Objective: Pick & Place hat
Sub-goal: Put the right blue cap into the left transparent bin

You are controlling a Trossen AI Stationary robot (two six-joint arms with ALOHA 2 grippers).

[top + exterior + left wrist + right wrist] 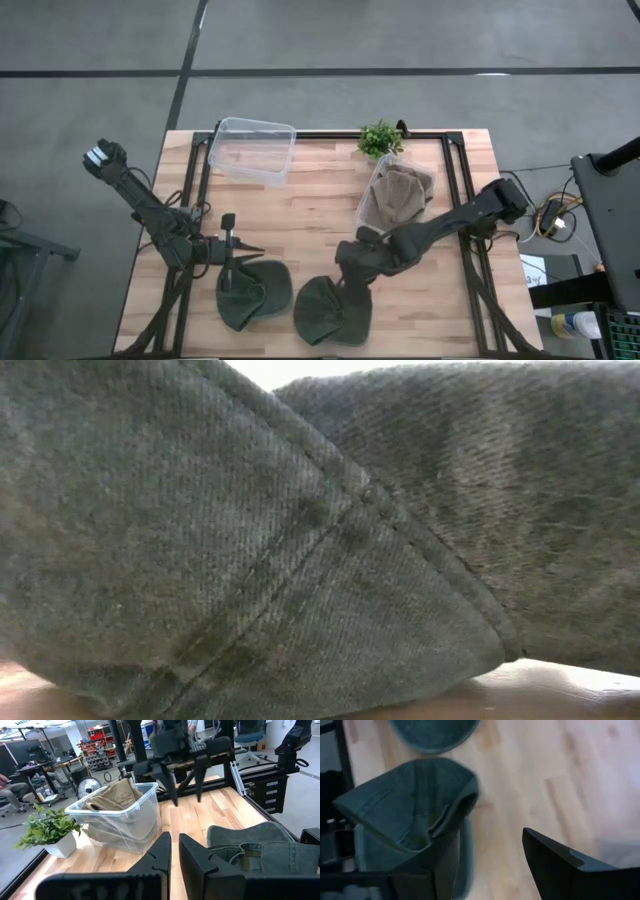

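High view: two dark green hats are seen lying side by side at the near edge of the wooden table (320, 215), the left hat (252, 293) beneath the left gripper (231, 262), the right hat (333, 308) beneath the right gripper (347, 283). An empty clear bin (252, 150) is placed at the far left of the table, a second clear bin (397, 196) holding tan hats (403, 190) is set to its right, and a small potted plant (379, 139) is found at the far edge just beside that bin. Low view: the frame is filled by dark green hat fabric (250, 550) with stitched seams, resting on the table surface (560, 695). Left wrist view: the left gripper's fingers (159, 852) are shown nearly together with nothing between them, just beside the left hat (255, 850); the right gripper (186, 782) is seen farther off, spread apart above the table, with the bin of tan hats (120, 812) and the plant (47, 827) alongside. Right wrist view: the right gripper (490, 865) is shown spread wide, one finger (560, 870) over bare table and the other at the upturned right hat (415, 815); whether the hat is touched cannot be told. The edge of the left hat (434, 732) is seen beyond it.
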